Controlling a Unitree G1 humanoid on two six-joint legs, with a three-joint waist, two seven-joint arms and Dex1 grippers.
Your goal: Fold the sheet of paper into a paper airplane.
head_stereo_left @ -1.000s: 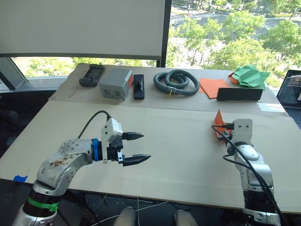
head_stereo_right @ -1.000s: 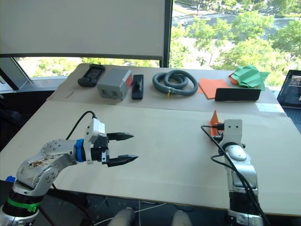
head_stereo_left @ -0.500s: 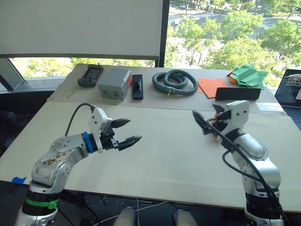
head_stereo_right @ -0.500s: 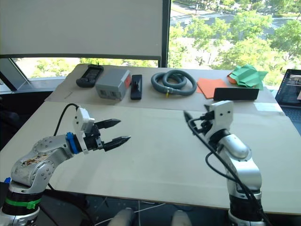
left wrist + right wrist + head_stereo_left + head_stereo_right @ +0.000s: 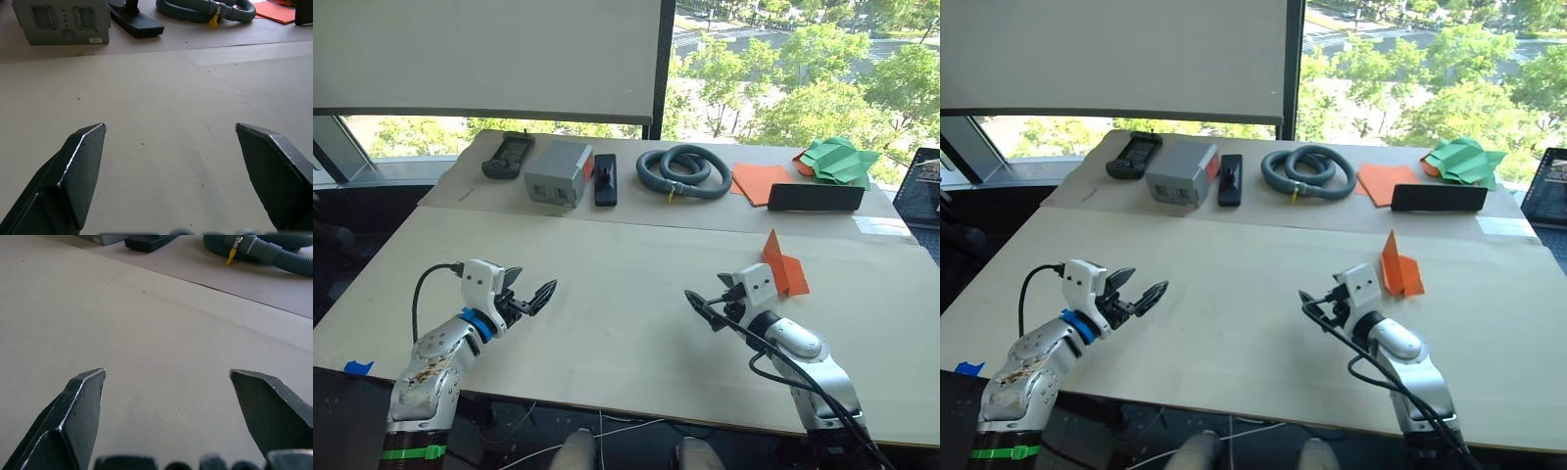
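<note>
Two grippers hang low over the pale bench (image 5: 636,294), both spread wide and holding nothing. The left gripper (image 5: 533,297) sits near the bench's front left edge, its black fingers (image 5: 78,166) parted above bare surface. The right gripper (image 5: 703,308) is towards the front right, its fingers (image 5: 80,401) likewise apart over bare bench.

The paper airplane (image 5: 782,266) rests on the bench just behind and to the right of the right gripper, apart from it, its orange fin standing upright.

Along the far strip of the bench lie a black handheld device (image 5: 506,156), a grey box (image 5: 558,172), a black remote-like block (image 5: 606,179), a coiled grey hose (image 5: 683,171), a stack of orange paper (image 5: 760,181), a black bar (image 5: 815,197) and green paper shapes (image 5: 839,160).
</note>
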